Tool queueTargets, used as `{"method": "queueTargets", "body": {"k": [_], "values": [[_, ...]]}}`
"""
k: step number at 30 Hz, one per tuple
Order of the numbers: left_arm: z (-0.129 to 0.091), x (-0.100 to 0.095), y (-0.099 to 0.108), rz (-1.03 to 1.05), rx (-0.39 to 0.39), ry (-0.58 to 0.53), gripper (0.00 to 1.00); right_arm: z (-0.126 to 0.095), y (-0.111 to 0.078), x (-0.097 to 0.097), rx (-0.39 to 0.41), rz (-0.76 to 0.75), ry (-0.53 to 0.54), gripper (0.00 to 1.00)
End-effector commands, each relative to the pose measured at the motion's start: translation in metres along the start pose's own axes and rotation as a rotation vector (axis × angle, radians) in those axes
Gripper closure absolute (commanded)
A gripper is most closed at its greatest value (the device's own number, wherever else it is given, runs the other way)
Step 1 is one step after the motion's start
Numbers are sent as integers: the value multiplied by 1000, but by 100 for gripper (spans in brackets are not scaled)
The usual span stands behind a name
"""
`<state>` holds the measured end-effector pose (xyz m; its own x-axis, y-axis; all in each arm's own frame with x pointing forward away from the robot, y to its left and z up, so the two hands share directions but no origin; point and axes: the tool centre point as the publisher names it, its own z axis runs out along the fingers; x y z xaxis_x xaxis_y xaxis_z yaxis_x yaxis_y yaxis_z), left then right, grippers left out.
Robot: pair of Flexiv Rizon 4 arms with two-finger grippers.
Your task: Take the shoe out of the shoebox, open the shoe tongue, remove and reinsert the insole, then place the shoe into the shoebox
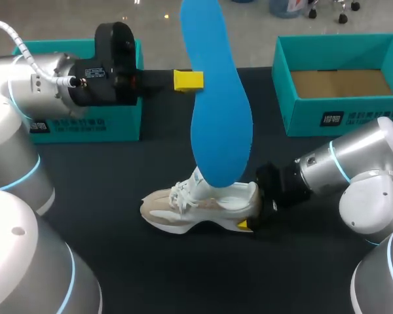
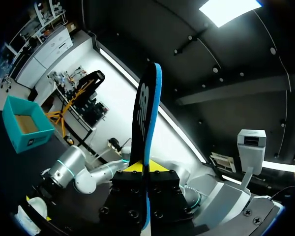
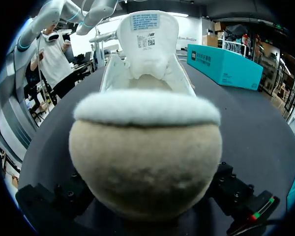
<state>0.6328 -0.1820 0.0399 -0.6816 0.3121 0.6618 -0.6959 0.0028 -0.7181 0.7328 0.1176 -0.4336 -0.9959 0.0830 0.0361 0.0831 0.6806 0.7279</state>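
Head view: left gripper [image 1: 188,80] clamps the probably light, bendy insole [image 1: 219,118] by its left edge; right gripper [image 1: 249,223] pinches the shoe [image 1: 183,208] by its stiffer heel.

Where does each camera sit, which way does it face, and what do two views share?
Head view: above, behind the robot, looking down on the table; both arms enter, left gripper on the insole, right gripper at the shoe.
Left wrist view: on the left wrist, looking across the table past the insole; own gripper shows.
Right wrist view: on the right wrist, facing the shoe's heel; gripper body shows.
Shared: head and left wrist views show the insole.
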Motion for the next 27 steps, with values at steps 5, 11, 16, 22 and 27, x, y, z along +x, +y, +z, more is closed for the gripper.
{"method": "queueTargets", "body": {"k": [5,11,16,22,27], "values": [[0,0,1,1,3,0,100,-24,7,1,119,-5,-20,0],[0,0,1,1,3,0,100,-36,12,-2,186,20,-60,0],[0,0,1,1,3,0,100,-47,23,0,347,54,-81,0],[0,0,1,1,3,0,100,-51,25,0,437,86,-97,0],[0,0,1,1,3,0,100,-51,25,0,437,86,-97,0]]}}
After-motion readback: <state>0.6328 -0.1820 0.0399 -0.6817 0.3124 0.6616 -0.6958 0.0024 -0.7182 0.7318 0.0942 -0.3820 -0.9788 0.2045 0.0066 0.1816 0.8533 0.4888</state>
